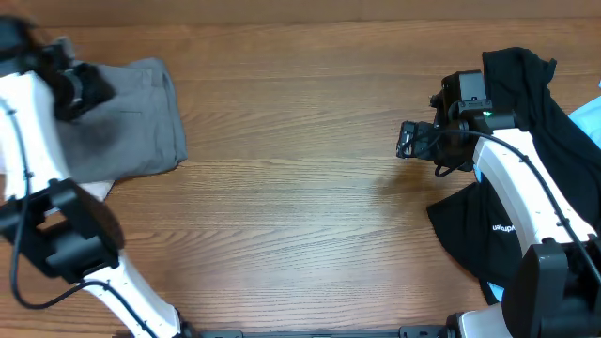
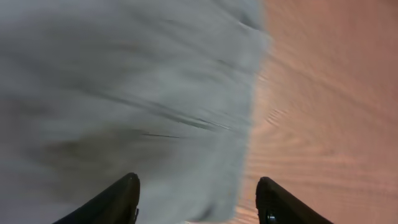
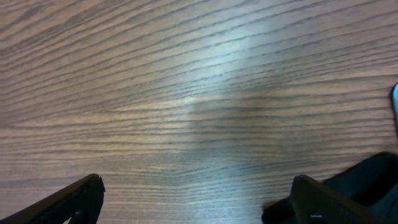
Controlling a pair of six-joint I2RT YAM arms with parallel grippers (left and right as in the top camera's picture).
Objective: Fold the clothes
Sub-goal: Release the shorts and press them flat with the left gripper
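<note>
Overhead: grey shorts lie far left on table, under my left claw, fingers apart, empty. Right claw apart too. Cloth soft, light, limp; I'd pinch a hem corner.

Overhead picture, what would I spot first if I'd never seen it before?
Probably the grey shorts, lying at the top left of the picture with the left tool open over them. Next comes the black garment heaped at the right edge. Beside it the right tool is open over the bare wooden table.
</note>
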